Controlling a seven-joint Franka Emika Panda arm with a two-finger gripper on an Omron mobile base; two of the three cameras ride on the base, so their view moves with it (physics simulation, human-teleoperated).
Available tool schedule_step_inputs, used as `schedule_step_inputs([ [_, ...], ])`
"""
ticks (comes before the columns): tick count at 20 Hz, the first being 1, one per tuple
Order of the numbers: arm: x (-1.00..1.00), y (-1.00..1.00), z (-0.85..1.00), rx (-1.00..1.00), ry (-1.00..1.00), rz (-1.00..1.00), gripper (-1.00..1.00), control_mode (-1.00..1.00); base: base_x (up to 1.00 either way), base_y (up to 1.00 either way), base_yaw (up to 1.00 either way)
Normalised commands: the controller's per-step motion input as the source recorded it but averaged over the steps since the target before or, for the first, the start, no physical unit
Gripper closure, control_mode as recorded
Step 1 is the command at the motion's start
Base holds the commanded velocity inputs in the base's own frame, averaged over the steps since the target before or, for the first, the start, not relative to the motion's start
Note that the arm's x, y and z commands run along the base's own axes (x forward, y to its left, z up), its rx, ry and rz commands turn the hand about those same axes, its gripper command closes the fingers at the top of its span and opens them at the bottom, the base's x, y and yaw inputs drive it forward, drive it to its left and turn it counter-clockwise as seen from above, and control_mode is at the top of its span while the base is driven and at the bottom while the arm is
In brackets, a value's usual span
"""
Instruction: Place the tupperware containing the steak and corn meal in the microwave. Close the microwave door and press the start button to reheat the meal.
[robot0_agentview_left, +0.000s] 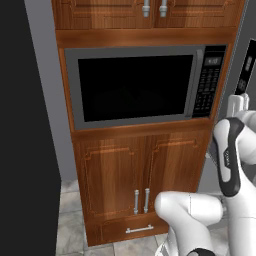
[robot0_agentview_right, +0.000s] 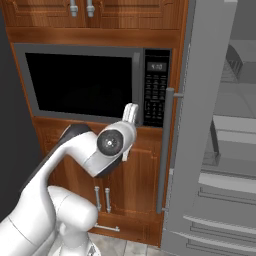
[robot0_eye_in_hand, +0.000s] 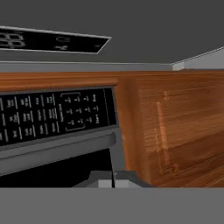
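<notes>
Microwave (robot0_agentview_left: 135, 87): door (robot0_agentview_left: 130, 89) shut, keypad (robot0_eye_in_hand: 52, 116) close ahead of the gripper (robot0_agentview_right: 131, 114), running crosswise in the hand view. Jaws: shut, empty.

We see flat, even rendered light with no single clear source and almost no cast shadows. The wooden cabinet doors (robot0_agentview_left: 142, 177) glow warm and evenly lit, while the microwave door (robot0_agentview_left: 135, 87) window stays a matte black with no glare or reflection. All views are soft and low in resolution; the keypad strip (robot0_eye_in_hand: 57, 116) legends blur into illegible marks. A dark unlit mass (robot0_agentview_left: 22, 125) fills the left edge.
</notes>
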Motion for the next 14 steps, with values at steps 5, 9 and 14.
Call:
schedule_step_inputs([
  [5,0.08,-0.02,-0.11,0.32,-0.07,-0.05,1.00,-1.00,0.00,0.00,0.00],
  [9,0.04,-0.10,0.00,0.22,-0.17,0.00,1.00,-1.00,0.00,0.00,0.00],
  [14,0.04,-0.04,0.06,0.01,-0.21,0.00,1.00,-1.00,0.00,0.00,0.00],
])
